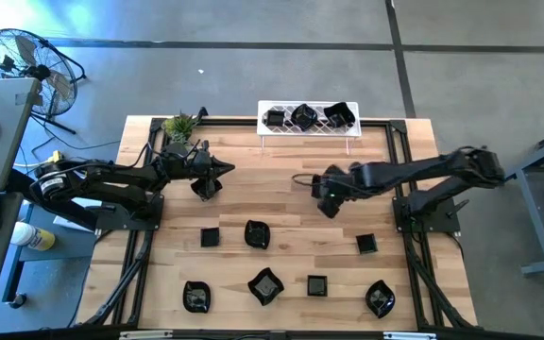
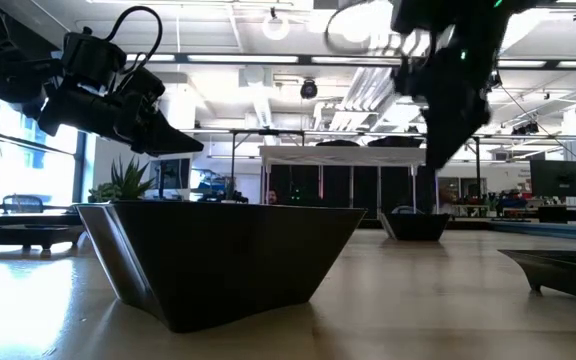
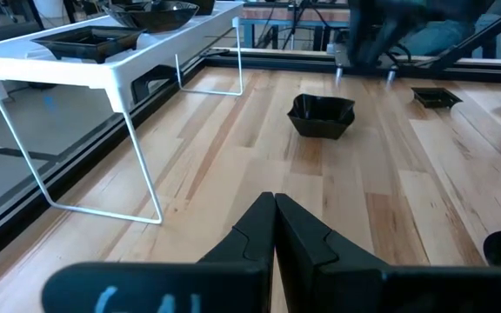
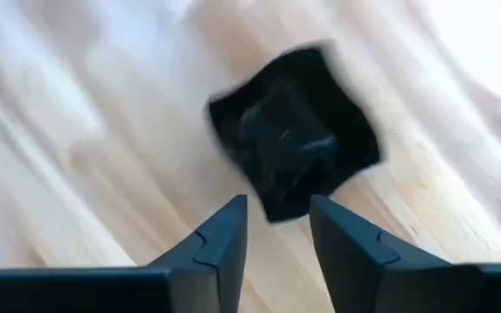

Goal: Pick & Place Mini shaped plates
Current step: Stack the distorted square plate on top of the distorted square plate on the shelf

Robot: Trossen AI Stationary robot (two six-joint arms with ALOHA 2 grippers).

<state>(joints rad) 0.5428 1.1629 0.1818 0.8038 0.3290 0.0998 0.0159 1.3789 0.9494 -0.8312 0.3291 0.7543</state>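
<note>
While the wooden table (image 1: 281, 203) takes up most of the high view, the white rack (image 1: 308, 129) at its far edge carries three black plates (image 1: 302, 116), so part of the job looks done. Seven more plates (image 1: 257, 233) lie scattered over the near half of the table, which leaves the larger share to move.

The right gripper (image 1: 330, 203) hangs near the table's middle. Its wrist view shows the fingers (image 4: 220, 239) apart, with a small wavy-edged dish (image 4: 294, 132) lying on the wood just beyond them, not clamped. That dish is hidden under the arm in the high view.

The left gripper (image 1: 206, 184) waits over the far-left part of the table, beside the green plant (image 1: 179, 126), its fingers (image 3: 259, 228) pressed together on nothing.
</note>
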